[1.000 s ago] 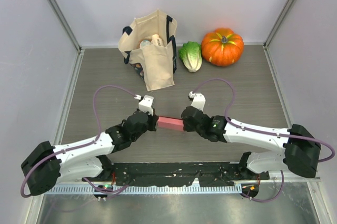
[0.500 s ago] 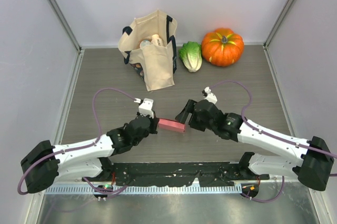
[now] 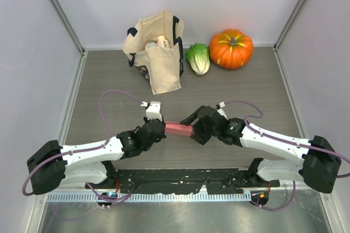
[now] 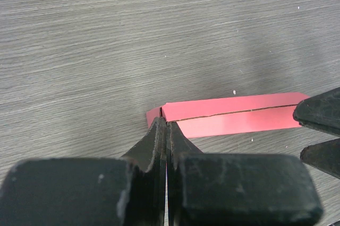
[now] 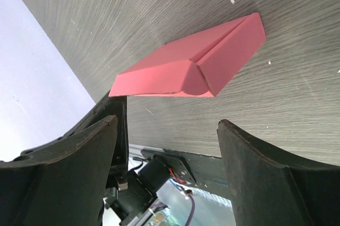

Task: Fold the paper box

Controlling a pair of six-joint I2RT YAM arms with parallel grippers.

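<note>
Wide grey table (image 3: 109,80) fills the frame, and along its upper edge sit the bystanders: a cream tote bag (image 3: 158,52) stuffed with groceries, an orange pumpkin (image 3: 231,48) at upper right, and a green cabbage (image 3: 198,58) wedged between them, all well apart from the action. The action is at centre frame, where the pink paper box (image 3: 178,129) is held as a slim, mostly closed bar above the table, stretched between the two arms. The left claw (image 4: 164,130) has its fingers pressed tight together on the box's left end, nipping the thin card there, and I'd say that's an anchor so the box can't slide or spring open. The right claw (image 5: 167,122) is spread wide, fingers either side of the box's right end and touching nothing, most likely lining up to press or tuck that end. From the wrist view a seam along the top is visible and looks not quite flat.
</note>
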